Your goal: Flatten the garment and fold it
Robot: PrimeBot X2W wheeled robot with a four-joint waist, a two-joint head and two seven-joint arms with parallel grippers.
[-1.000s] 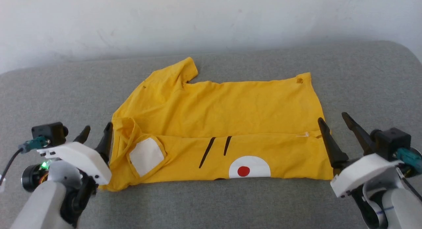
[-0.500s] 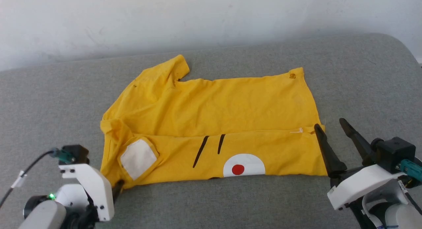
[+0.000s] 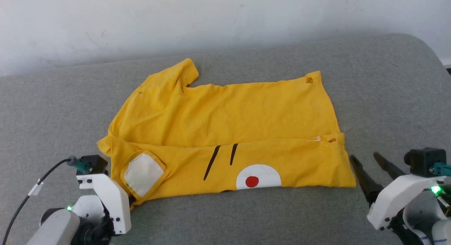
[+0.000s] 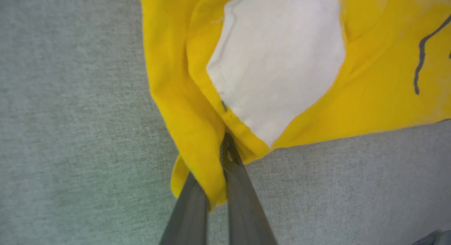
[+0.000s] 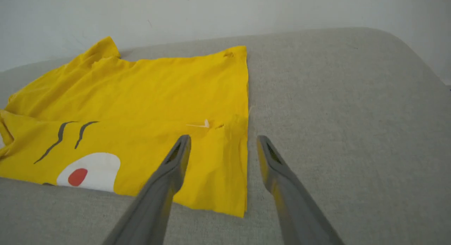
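Yellow garment (image 3: 225, 114) has its corner pinched by left end effector (image 4: 223, 149) (right end effector (image 5: 223, 139) spread beside hem).

We see the garment (image 3: 229, 111) in bright yellow. At its seven o'clock sits a plain white patch (image 3: 142, 173), and at six a white half-disc (image 3: 271, 178) with a red dot (image 3: 252, 181), under two black strokes (image 3: 211, 163). The cushion (image 3: 225, 216) is mottled grey, the wall (image 3: 211, 19) off-white.
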